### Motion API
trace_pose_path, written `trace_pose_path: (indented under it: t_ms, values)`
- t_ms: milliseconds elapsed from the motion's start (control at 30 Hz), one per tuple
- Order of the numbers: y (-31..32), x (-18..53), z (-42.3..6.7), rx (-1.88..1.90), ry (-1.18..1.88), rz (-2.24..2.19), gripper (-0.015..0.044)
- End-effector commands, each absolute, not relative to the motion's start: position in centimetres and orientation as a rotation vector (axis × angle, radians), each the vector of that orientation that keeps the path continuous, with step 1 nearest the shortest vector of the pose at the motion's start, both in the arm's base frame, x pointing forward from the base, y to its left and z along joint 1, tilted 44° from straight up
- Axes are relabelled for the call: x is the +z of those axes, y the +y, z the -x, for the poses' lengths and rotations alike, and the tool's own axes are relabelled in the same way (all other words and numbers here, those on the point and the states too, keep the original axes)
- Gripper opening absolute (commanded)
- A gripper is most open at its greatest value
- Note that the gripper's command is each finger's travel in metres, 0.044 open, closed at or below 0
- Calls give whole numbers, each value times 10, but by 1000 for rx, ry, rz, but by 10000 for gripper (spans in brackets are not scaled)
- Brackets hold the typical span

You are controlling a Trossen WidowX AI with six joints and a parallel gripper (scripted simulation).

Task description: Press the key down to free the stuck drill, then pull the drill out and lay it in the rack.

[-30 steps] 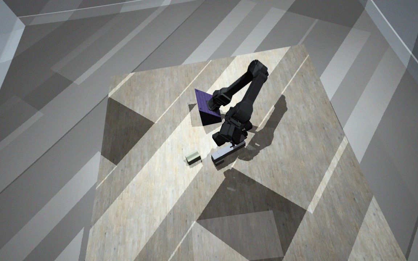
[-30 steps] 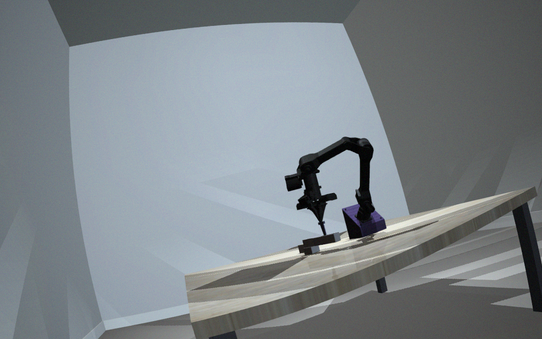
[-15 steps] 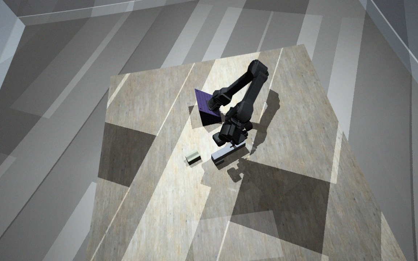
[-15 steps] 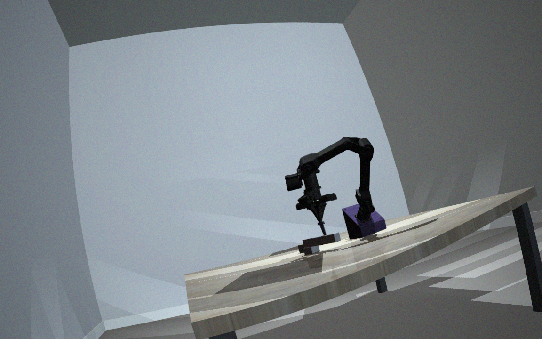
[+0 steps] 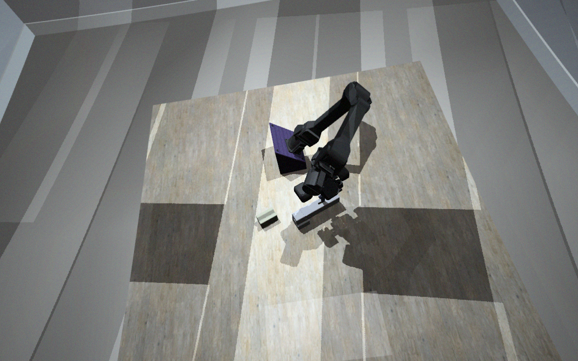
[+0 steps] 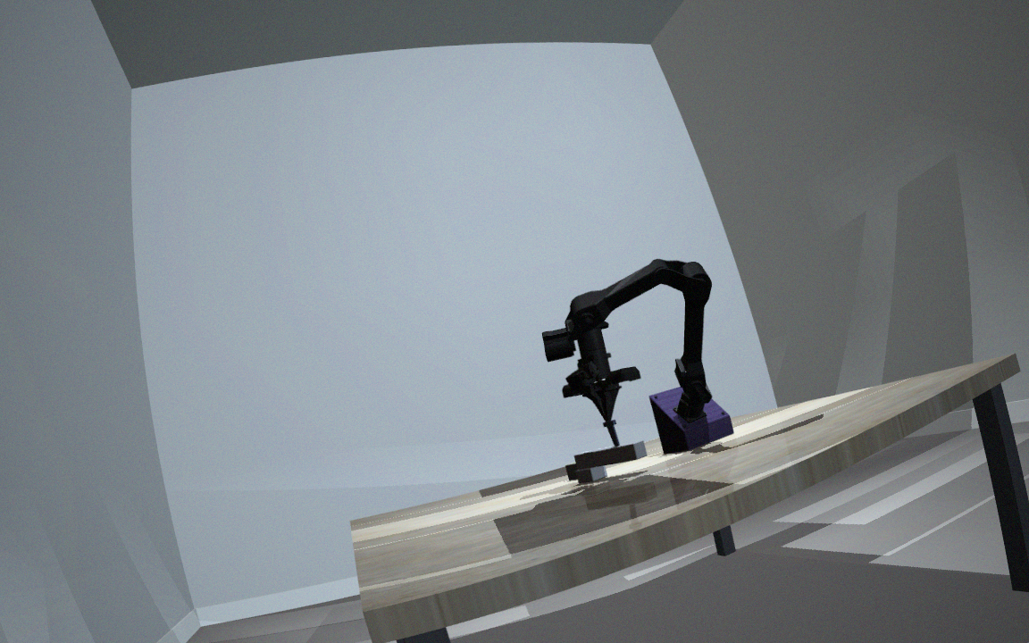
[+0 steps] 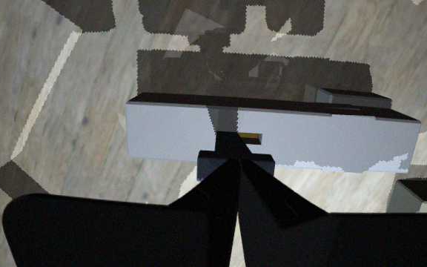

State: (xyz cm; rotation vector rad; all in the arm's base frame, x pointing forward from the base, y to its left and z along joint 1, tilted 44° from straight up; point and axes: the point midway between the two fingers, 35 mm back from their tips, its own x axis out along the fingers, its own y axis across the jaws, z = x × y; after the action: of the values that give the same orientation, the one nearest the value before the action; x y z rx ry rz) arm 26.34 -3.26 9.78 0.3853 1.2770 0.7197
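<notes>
Grey-walled room; pale wood-grain tabletop on dark legs. We see black six-joint arm on purple block base near table centre. Black gripper, fingers clenched on nothing, tips meeting on dark T-shaped key. Key stands against long grey block housing with small yellow drill tip in slot. Small pale open rack just beside housing, apart from it.
</notes>
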Motion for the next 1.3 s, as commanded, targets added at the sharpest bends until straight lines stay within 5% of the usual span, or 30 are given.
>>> trace_pose_path:
  t_ms: [0, 1100, 1267]
  values:
    - [-24, 87, -258, 738, 1309, -398, 0]
    - [-13, 75, -258, 738, 1308, -398, 0]
    - [-32, 94, -260, 735, 1310, -396, 131]
